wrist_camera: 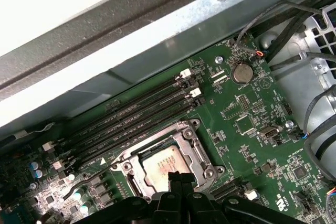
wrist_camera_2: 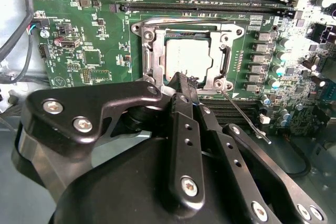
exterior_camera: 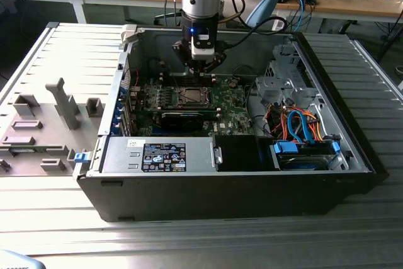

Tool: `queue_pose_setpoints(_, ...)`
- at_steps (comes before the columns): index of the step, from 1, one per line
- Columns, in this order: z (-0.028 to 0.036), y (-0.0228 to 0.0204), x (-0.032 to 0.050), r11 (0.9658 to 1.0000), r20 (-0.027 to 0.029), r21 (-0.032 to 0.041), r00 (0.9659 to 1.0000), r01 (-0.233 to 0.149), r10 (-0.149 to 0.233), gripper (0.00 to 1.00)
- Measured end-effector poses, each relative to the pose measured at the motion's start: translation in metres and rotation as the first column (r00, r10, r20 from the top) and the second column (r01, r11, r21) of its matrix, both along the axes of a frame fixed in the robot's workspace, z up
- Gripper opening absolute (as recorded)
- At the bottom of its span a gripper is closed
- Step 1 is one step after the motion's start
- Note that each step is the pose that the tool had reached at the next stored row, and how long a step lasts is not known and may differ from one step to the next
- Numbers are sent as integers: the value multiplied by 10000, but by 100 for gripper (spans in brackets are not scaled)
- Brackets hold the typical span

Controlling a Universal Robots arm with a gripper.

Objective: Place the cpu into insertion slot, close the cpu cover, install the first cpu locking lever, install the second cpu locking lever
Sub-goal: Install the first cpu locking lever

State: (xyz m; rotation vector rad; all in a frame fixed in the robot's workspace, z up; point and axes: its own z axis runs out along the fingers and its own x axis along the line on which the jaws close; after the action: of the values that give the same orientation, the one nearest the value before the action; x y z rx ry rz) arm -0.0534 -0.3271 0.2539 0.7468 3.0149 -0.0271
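— Clenched claw [wrist_camera_2: 181, 80] above the board [wrist_camera_2: 94, 35], tips at the cover [wrist_camera_2: 152, 51] edge, holding nothing?

— Right: the cpu [wrist_camera_2: 189, 56] lies inside its window, mid-board. One lever [wrist_camera_2: 244, 115] lies unlatched just beside; I judge a sideways slip could snag it, or lift the cover.

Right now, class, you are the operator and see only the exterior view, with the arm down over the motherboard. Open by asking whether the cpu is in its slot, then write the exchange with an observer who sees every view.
Observer: Yes. In the second wrist view the cpu lies in the insertion slot, silver top up.
Operator: What lies over it?
Observer: The cpu cover lies flat, framing the chip.
Operator: Anything left unlatched?
Observer: One thin lever juts out free from the cover's corner, near the tip of the gripper.
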Motion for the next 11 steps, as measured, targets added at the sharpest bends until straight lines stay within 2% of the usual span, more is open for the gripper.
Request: queue_pose_setpoints(11, 0, 0, 0, 9999, 0, 0, 9999, -135, 135, 11)
